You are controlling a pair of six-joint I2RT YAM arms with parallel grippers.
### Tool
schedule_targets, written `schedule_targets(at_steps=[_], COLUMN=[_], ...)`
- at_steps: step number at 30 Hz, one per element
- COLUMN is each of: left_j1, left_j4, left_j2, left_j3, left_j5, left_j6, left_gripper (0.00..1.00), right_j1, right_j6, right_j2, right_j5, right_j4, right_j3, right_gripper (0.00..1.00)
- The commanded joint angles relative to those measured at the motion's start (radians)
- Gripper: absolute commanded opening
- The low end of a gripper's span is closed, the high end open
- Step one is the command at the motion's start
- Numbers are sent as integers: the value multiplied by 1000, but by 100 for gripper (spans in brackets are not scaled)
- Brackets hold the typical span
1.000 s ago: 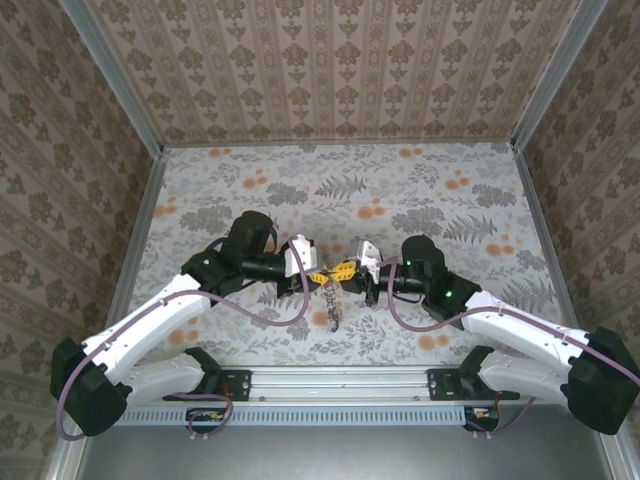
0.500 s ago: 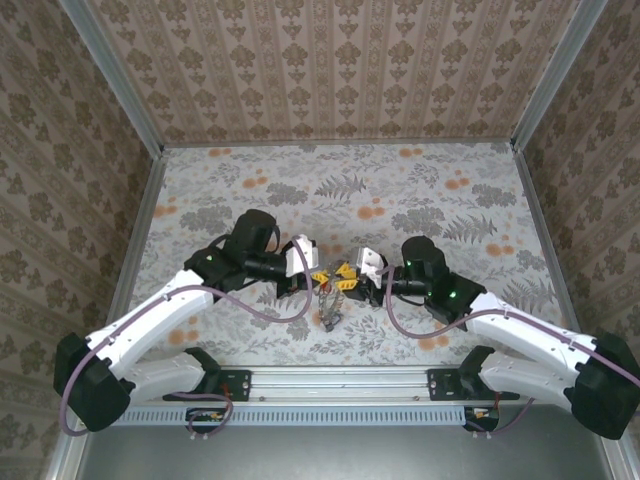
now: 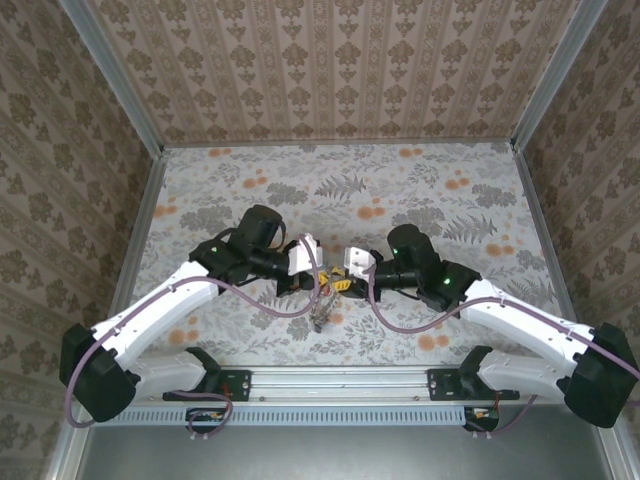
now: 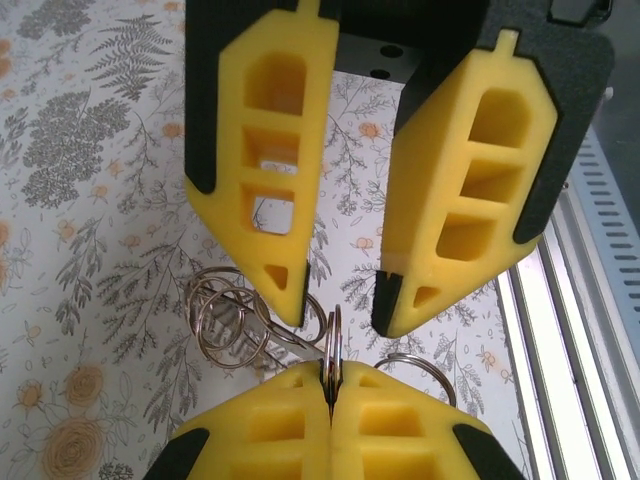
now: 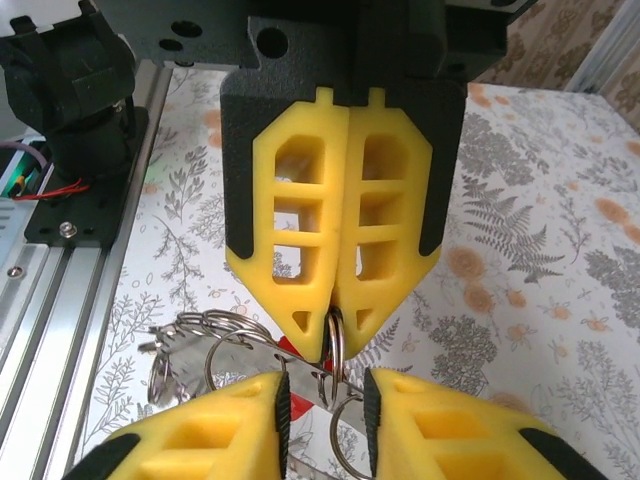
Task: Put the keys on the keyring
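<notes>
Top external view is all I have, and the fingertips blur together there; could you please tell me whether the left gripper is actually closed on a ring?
Observer: Yes. In the left wrist view the left gripper is shut, pinching one silvery ring edge-on between its fingertips.
Operator: Thank you. Is the other arm holding anything?
Observer: It seems not. The right gripper stands open, a finger on either side of that ring.
Operator: Are more rings attached?
Observer: Several looped rings bunch right beside the pinched one.
</notes>
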Motion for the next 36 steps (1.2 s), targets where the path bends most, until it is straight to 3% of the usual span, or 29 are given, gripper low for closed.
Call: schedule_targets(at_steps=[1,4,7,13,16,19,21,25,36], left_j1=[-7,-6,-7,-9,-12,-14,-12,-9,0], left_j4=[-2,-3,1,3,-5,-6,-2,13,60], left_j2=[-7,-7,-12,-12,-13,-15,-18,-43,-76], left_j3=[42,42,40,37,36,32,28,-1,-25], left_j5=[38,39,46,58,66,63,53,23,50], left_j6=[14,10,4,8,27,32,29,26,-16], left_gripper=[0,0,0,0,0,0,0,16,17], right_j1=[10,12,14,16,16,16,14,-6,-33], right_j6=[1,16,41,81,92,99,109,180,357], right_j2=[13,15,24,44,55,62,60,24,-53], right_j5=[-3,-5,-4,-22,-26,-30,-31,-40,-47], right_j4=[-12,5,18,46,49,54,66,158,449], right_j3=[31,26,19,11,13,16,13,-28,-167], right_gripper=[22,13,20,20,16,0,0,0,0])
